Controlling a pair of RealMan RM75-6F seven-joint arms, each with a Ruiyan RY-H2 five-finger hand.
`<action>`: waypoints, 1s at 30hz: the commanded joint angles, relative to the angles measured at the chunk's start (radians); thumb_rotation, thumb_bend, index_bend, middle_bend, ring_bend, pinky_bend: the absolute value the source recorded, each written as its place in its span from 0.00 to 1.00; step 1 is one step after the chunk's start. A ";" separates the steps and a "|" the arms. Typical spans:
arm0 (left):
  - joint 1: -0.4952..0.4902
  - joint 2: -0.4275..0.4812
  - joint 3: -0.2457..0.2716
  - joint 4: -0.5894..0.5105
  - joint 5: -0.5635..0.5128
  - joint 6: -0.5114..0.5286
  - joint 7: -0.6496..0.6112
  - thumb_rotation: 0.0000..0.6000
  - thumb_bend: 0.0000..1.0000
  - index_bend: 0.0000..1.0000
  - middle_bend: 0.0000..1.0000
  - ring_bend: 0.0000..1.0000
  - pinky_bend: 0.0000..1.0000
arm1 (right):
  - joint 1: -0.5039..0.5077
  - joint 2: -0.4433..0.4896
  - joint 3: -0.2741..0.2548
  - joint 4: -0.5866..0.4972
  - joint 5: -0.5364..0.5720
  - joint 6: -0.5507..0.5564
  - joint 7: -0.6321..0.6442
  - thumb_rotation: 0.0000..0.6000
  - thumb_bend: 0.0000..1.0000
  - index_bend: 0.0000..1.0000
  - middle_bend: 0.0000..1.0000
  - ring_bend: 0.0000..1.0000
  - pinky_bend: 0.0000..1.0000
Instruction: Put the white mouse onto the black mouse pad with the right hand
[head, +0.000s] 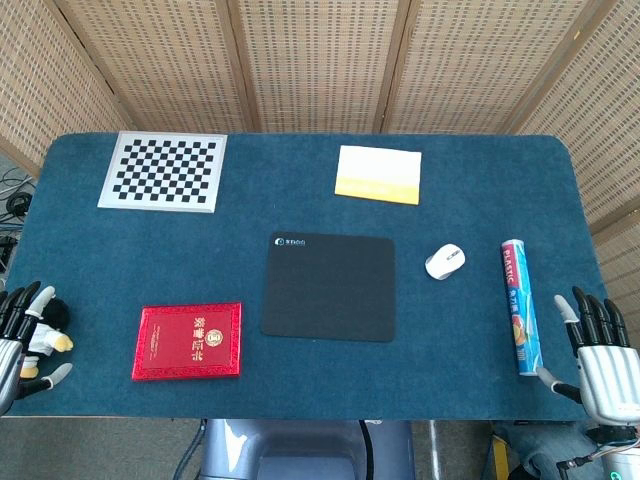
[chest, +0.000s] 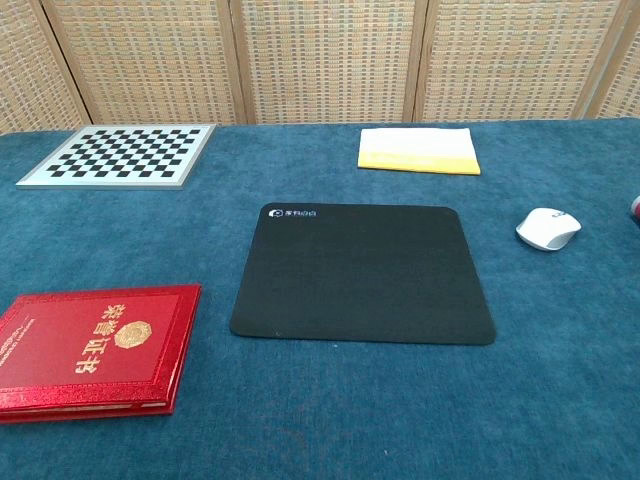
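The white mouse (head: 445, 261) (chest: 548, 228) lies on the blue cloth just right of the black mouse pad (head: 329, 286) (chest: 362, 271), apart from it. The pad is bare, with a small logo at its far left corner. My right hand (head: 598, 350) hovers at the table's near right corner, fingers spread and empty, well to the right of and nearer than the mouse. My left hand (head: 22, 335) is at the near left edge, fingers apart, holding nothing. Neither hand shows in the chest view.
A rolled tube of plastic wrap (head: 520, 305) lies between the mouse and my right hand. A red booklet (head: 188, 341) (chest: 95, 347) sits left of the pad. A checkerboard (head: 163, 171) and a yellow-white cloth (head: 378, 174) lie at the back. A small toy (head: 50, 330) sits beside my left hand.
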 joint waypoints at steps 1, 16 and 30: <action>0.001 0.000 -0.001 0.001 -0.001 0.001 0.000 1.00 0.00 0.00 0.00 0.00 0.00 | 0.000 0.000 -0.002 0.002 -0.001 -0.003 0.000 1.00 0.00 0.00 0.00 0.00 0.00; -0.028 -0.001 -0.026 0.009 -0.049 -0.055 -0.019 1.00 0.00 0.00 0.00 0.00 0.00 | 0.238 -0.009 0.075 0.086 0.023 -0.322 -0.002 1.00 0.00 0.00 0.00 0.00 0.00; -0.053 -0.026 -0.068 0.006 -0.170 -0.116 0.041 1.00 0.00 0.00 0.00 0.00 0.00 | 0.619 -0.255 0.038 0.689 -0.124 -0.654 0.316 1.00 0.08 0.08 0.03 0.00 0.07</action>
